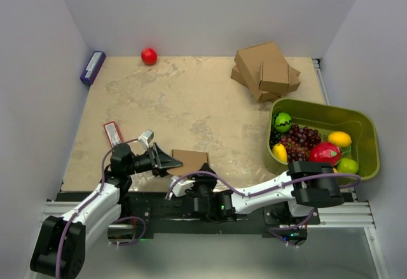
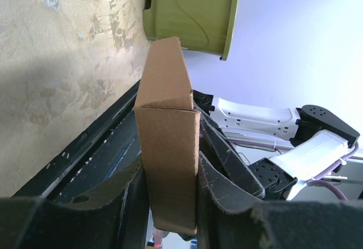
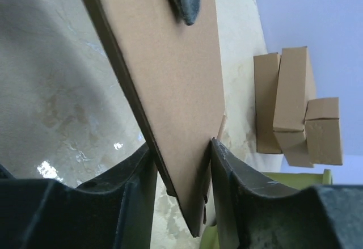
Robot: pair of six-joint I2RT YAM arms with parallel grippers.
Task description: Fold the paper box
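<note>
While both arms reach in from the near side, the paper box (image 1: 191, 159) hangs over the 6 o'clock edge of the surface (image 1: 191, 95), caught between the two of them. The left pincer (image 1: 170, 161) comes at it from the box's 9 o'clock side and is clamped on it. In the left wrist view the brown cardboard stands edge-on between the two dark fingers (image 2: 218, 169), touching both, with a crease across it and a tapering flap beyond. The right pincer (image 1: 202, 172) meets the box from about its 6 o'clock side. In the right wrist view both of its fingers (image 3: 221, 164) press against a flat panel of the box, one on each face, so it grips the cardboard too. The box hangs in the air above the surface.

At 3 o'clock stands a green bin (image 1: 318, 110) filled with toy fruit. A stack of larger cardboard boxes (image 1: 264, 69) is at 1 o'clock, well apart from the paper box. A red ball (image 1: 149, 56) lies near 11 o'clock by the back wall, a purple block (image 1: 93, 67) at 10 o'clock, and a red packet (image 1: 113, 134) at 8 o'clock near the left arm.
</note>
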